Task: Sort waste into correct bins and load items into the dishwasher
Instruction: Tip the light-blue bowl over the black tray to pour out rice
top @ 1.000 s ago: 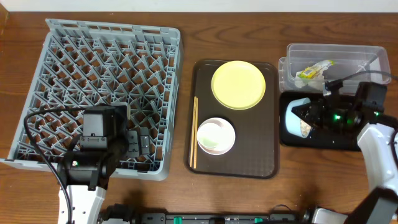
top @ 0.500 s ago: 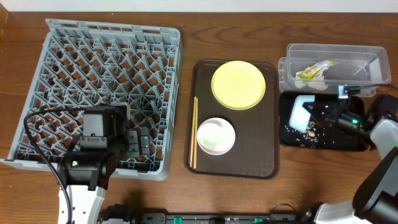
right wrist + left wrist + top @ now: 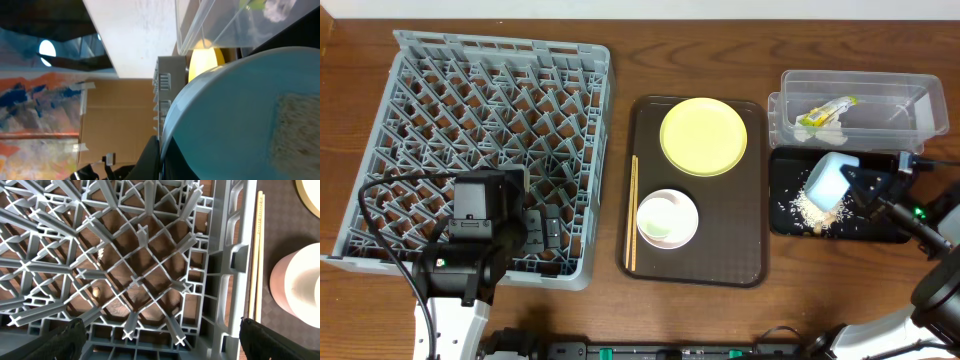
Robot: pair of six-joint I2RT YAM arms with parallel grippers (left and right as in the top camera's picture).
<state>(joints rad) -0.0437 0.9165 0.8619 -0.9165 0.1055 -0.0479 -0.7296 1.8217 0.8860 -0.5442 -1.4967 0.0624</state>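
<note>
The left gripper [image 3: 165, 337] is hanging over the dish rack [image 3: 490, 150], left of the brown tray [image 3: 750, 250], with its jaws spread wide and nothing in them. Right of that tray, the right gripper [image 3: 857, 184] is pinching the rim of the light blue bowl [image 3: 828, 180], fingers fully closed, and tipping it over the black tray [image 3: 860, 228]. Rice crumbs [image 3: 807, 208] are heaping beneath. In my judgement, the pour is calling for a low mouth inside the tray's walls and a gentle shake. The right wrist view is showing a crumb patch clinging inside the bowl. Overhead is showing only the bowl's outside and the heap.
</note>
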